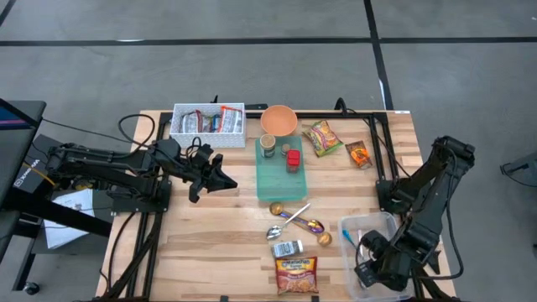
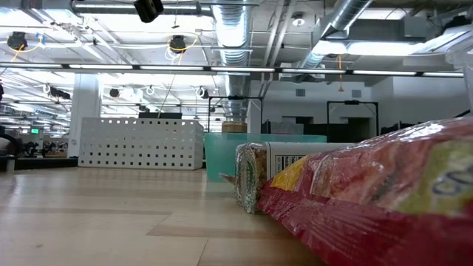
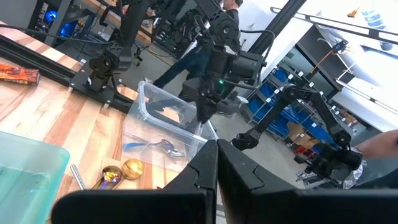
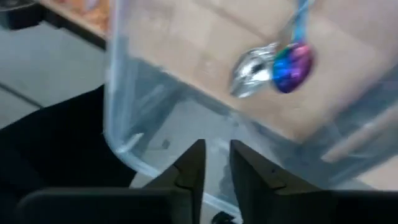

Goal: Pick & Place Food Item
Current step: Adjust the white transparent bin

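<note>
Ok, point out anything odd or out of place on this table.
The clear bin at the table's front right corner holds spoons, not food. More cutlery lies loose near the ramen packet. The right gripper hangs over the bin; nothing looks spilled.

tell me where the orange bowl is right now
In the high view the orange bowl sits at the table's far edge, between the white basket on its left and the green snack bag on its right.

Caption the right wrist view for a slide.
Right gripper over the clear bin's wall, jaws slightly apart; a spoon lies inside.
</note>
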Robot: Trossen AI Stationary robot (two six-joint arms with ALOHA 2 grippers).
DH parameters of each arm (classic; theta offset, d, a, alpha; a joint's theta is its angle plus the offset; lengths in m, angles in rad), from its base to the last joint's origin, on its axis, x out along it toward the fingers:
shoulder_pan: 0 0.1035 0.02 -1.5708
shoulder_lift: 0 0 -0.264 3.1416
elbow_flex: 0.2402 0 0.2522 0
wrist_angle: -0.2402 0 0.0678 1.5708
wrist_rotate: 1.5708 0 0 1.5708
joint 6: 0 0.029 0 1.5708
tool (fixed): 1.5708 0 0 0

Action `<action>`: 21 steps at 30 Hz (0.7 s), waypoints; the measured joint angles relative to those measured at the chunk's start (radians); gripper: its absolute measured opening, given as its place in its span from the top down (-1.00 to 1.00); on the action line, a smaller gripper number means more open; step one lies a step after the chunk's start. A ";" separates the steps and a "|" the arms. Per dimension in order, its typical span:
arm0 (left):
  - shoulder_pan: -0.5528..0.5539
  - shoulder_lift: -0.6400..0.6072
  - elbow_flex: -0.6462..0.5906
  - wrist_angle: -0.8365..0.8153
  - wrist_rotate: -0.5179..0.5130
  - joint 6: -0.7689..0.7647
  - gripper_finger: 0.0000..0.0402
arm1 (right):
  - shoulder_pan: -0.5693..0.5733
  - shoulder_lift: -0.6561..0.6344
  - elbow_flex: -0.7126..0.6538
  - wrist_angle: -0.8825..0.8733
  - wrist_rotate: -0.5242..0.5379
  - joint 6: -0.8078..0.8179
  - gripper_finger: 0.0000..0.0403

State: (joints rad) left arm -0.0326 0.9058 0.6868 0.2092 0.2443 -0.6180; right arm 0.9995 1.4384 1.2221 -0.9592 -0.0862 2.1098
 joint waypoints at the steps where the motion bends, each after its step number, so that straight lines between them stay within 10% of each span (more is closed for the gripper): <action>1: 0.000 0.000 0.000 0.000 0.000 0.001 1.00 | -0.012 0.012 0.000 0.031 -0.010 -0.013 0.73; 21: 0.000 0.000 0.000 -0.001 0.079 0.006 1.00 | -0.064 0.264 0.133 0.163 -0.096 -0.078 1.00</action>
State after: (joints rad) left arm -0.0326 0.9061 0.6867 0.2078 0.3231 -0.6117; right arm 0.9350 1.7027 1.3547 -0.7962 -0.1818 2.0315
